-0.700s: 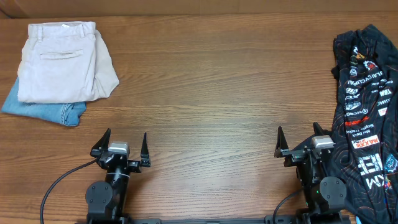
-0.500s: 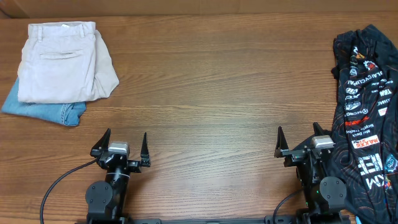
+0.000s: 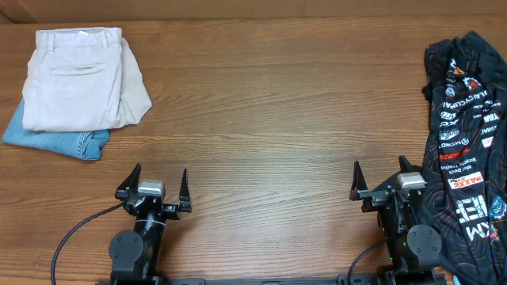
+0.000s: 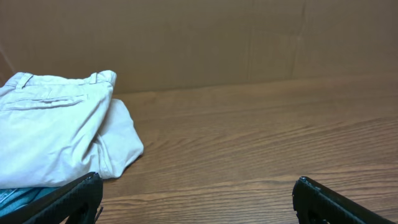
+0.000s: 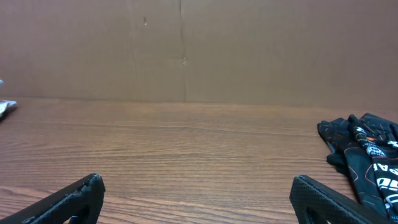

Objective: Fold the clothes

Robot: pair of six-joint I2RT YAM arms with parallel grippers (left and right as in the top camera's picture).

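The clothes (image 3: 467, 150), a black sports shirt with orange lines and many logos, lie bunched in a long strip along the table's right edge; the right wrist view shows their far end (image 5: 367, 155) at the right. My right gripper (image 3: 379, 180) stands open near the front edge, just left of the shirt, holding nothing. In its own view the right gripper (image 5: 198, 186) frames bare wood. My left gripper (image 3: 157, 184) is open at the front left, far from the shirt. Seen from its wrist, the left gripper (image 4: 198, 190) also has only wood between its fingers.
Folded beige trousers (image 3: 75, 77) lie at the back left on top of blue jeans (image 3: 55, 141); the trousers (image 4: 56, 134) fill the left of the left wrist view. A brown cardboard wall (image 5: 186, 50) runs behind the wooden table (image 3: 261, 119).
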